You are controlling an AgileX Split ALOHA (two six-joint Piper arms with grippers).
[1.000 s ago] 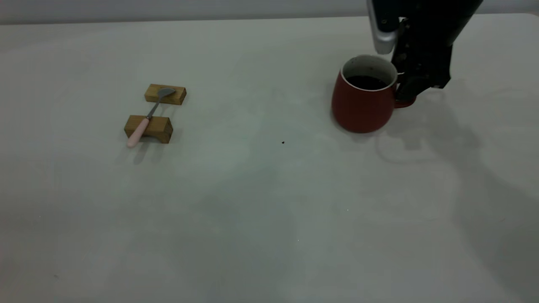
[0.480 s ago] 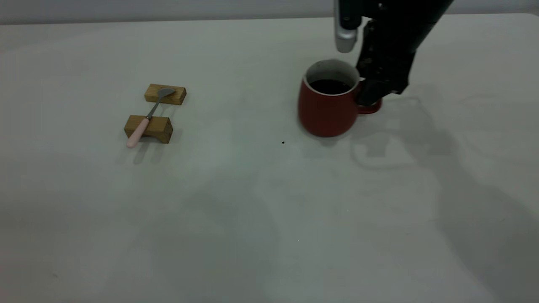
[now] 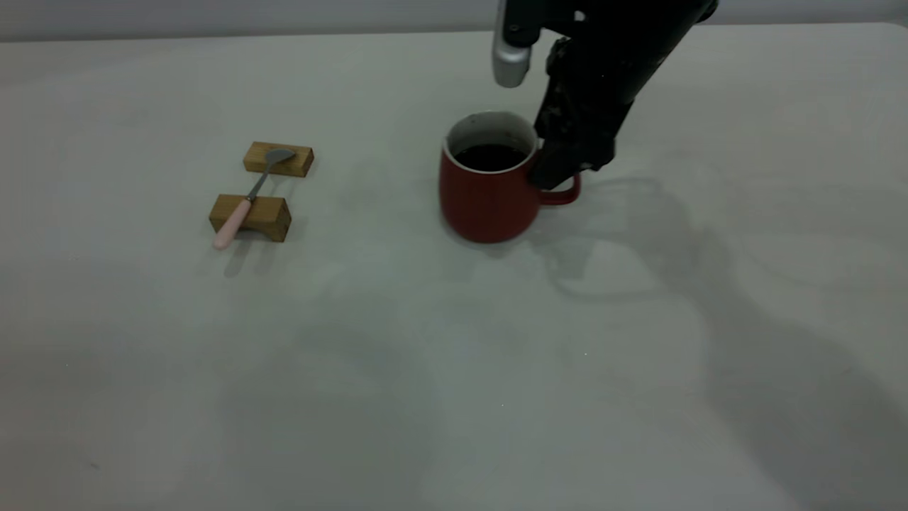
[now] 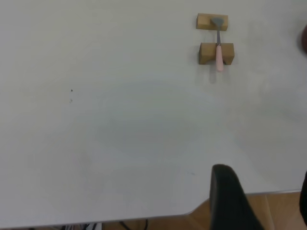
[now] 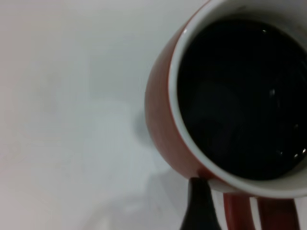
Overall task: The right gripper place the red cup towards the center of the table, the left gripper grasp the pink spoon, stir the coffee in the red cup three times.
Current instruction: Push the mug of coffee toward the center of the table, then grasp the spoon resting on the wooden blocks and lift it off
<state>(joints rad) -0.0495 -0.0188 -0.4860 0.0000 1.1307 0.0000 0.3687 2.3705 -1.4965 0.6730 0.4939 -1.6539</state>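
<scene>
While the right pincer (image 3: pixel 552 177) grips the cup (image 3: pixel 486 199) by its handle, keep it level so the coffee (image 3: pixel 491 157) stays in.

The red cup (image 3: pixel 488 202) is dark red with a white rim; the coffee (image 3: pixel 491 157) near black; the pink spoon (image 3: pixel 246 200) pale pink and grey; the wooden blocks (image 3: pixel 251 216) tan; the bench (image 3: pixel 454 369) off-white.

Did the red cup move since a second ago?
Yes. The red cup, held at its handle by the right gripper, slid left across the table, closer to the wooden blocks holding the pink spoon.
</scene>
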